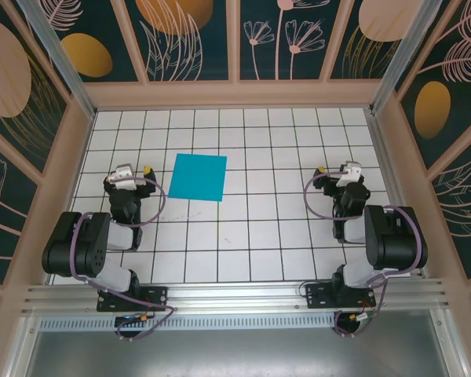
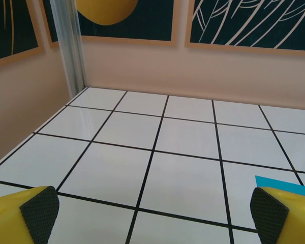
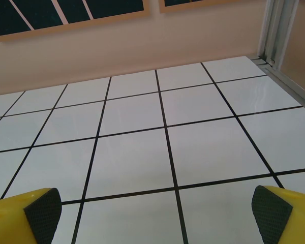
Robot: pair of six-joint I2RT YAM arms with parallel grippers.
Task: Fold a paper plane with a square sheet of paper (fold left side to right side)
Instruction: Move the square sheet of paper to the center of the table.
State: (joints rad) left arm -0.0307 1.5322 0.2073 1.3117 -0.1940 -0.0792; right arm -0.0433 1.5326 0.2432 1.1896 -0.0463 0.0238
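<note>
Teal paper (image 1: 197,177); white black-gridded table (image 1: 282,228)

Left wrist view: square sheet of paper (image 2: 283,184) a teal sliver, remainder behind left gripper (image 2: 154,213) finger and off-frame. Fingers of right gripper (image 3: 157,213) cropped at bottom edge.

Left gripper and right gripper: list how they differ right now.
The left gripper sits just beside the sheet of paper, at its left edge; the right gripper stands well off to its right. The left gripper's camera catches a teal corner of the paper; the right gripper's faces bare white tiles. Both are open and hold nothing.
</note>
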